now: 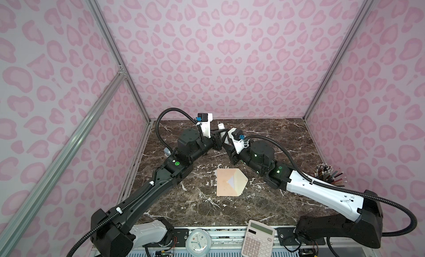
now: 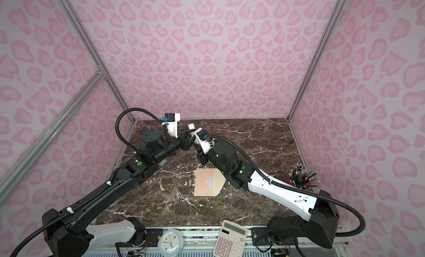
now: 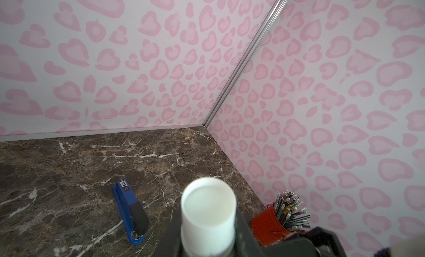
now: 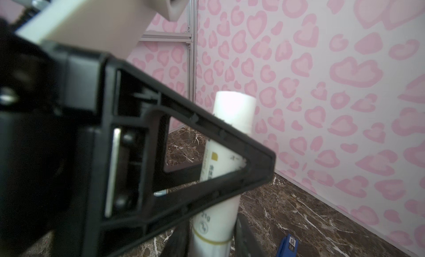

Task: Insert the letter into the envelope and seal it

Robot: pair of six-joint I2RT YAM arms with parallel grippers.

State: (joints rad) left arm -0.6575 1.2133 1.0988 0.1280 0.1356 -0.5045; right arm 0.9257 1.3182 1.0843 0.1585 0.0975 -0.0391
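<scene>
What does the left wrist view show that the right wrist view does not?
Only the left wrist view: the red pencil cup and the whole blue stapler. Only the right wrist view: the printed side of the glue stick and the left arm's pale bracket. Both: the glue stick in the left end effector, part of the stapler, the marble table, the pink wall.

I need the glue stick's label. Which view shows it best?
Right wrist: the glue stick stands close, side-on, print partly visible. Left wrist shows only its round end; in both top views it is small, half hidden.
</scene>
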